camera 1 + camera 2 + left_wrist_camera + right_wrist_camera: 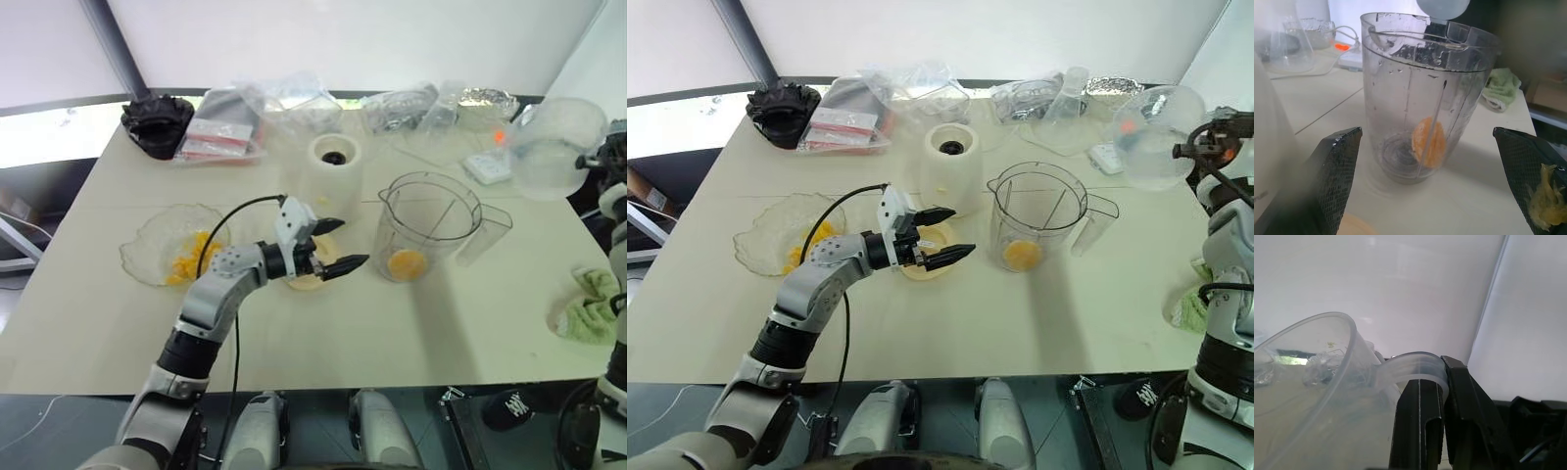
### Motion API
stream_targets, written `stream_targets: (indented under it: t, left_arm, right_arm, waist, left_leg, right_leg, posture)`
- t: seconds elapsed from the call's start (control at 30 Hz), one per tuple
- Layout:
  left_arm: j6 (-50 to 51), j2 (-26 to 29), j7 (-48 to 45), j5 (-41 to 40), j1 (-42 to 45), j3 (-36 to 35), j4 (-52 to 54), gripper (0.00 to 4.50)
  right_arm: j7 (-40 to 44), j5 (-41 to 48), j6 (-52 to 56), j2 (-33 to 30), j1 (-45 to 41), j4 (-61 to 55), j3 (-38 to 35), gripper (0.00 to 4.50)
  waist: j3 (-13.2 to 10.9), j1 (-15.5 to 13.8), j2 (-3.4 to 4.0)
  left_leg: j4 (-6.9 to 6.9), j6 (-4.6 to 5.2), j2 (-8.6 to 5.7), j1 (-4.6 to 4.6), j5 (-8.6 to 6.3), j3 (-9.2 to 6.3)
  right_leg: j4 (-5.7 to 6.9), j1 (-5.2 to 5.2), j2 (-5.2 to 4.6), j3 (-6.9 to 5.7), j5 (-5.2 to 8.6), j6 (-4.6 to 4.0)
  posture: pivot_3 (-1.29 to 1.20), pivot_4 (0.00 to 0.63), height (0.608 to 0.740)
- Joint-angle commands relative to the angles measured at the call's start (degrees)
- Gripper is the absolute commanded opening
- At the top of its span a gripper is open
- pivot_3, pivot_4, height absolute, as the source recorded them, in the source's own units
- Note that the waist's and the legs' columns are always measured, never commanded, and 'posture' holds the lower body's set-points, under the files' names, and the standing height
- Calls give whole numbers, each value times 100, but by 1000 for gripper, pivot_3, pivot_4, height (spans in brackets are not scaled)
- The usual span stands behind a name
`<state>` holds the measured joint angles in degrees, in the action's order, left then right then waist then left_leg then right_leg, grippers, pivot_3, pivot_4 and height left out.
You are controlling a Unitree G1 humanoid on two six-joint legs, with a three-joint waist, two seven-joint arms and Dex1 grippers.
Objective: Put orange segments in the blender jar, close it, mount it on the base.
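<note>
a: where's the blender jar (pixel 432 225) from where you stand?

b: upright on the cream table (pixel 323 343), right of the middle, handle and spout toward the right. there's orange fruit (pixel 407 262) at the bottom of it, lying beside the blade.

a: and the left gripper (pixel 336 245)?

b: hanging just left of the jar, pointing at it, fingers spread wide and nothing held between them. one fingertip (pixel 1540 188) has a smear of yellow pulp stuck on it (close up you can see it). under the gripper a flat round cream lid (pixel 306 279) lies on the table.

a: the rest of the orange segments (pixel 191 259)?

b: piled in the shallow crinkled clear dish (pixel 157 245), off to the left, well apart from the jar.

a: the base (pixel 334 166)?

b: cream cylinder behind the gripper, dark socket on top, nothing mounted on it.

a: the right gripper (pixel 1200 149)?

b: raised at the right edge, pinched tight on the tab of a clear plastic dome cover (pixel 1151 132), holding it up in the air. a green cloth (pixel 588 308) sits by the table's right edge, and bags are heaped along the far side.
</note>
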<state>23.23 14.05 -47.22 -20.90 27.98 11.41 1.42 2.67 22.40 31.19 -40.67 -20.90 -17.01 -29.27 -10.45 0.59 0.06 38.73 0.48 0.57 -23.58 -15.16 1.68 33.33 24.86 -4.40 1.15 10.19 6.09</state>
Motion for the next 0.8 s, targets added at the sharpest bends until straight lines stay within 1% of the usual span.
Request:
stream_targets:
  t: [0.03, 0.47, 0.6, 0.8]
  left_arm:
    - [-71, -9, 1, -16, 120, -85, 76, 4500]
    - [-85, -29, -31, 7, 179, -46, 35, 4500]
    - [-97, -38, -33, 27, 178, -24, 41, 4500]
    - [-96, -23, -31, 46, 144, -17, 59, 4500]
  right_arm:
    - [65, -107, 12, -166, -48, -650, -106, 35]
    - [499, -543, 41, -270, 140, -1122, -11, 35]
    - [766, -928, -187, -477, 408, -1220, 161, 35]
    - [961, -1191, -366, -480, 524, -1226, 201, 35]
  waist:
    - [0, 3, 0]
    - [-1, 5, -1]
    - [-1, 3, -1]
    - [-1, 4, -2]
  left_leg:
    - [0, 0, 0, 0, 0, -1]
    - [0, 0, -1, -1, 0, -1]
    - [0, 0, 0, -1, 0, 0]
    - [1, 0, -1, -1, 0, 0]
  right_leg:
    - [0, 1, -1, 0, 0, 0]
    - [0, 2, -2, -3, 0, 0]
    - [0, 2, -2, -3, 0, 0]
    - [0, 2, -2, -3, 0, 0]
  posture:
    - [0, 150, 740]
    - [0, 150, 740]
    - [0, 150, 740]
    - [0, 150, 740]
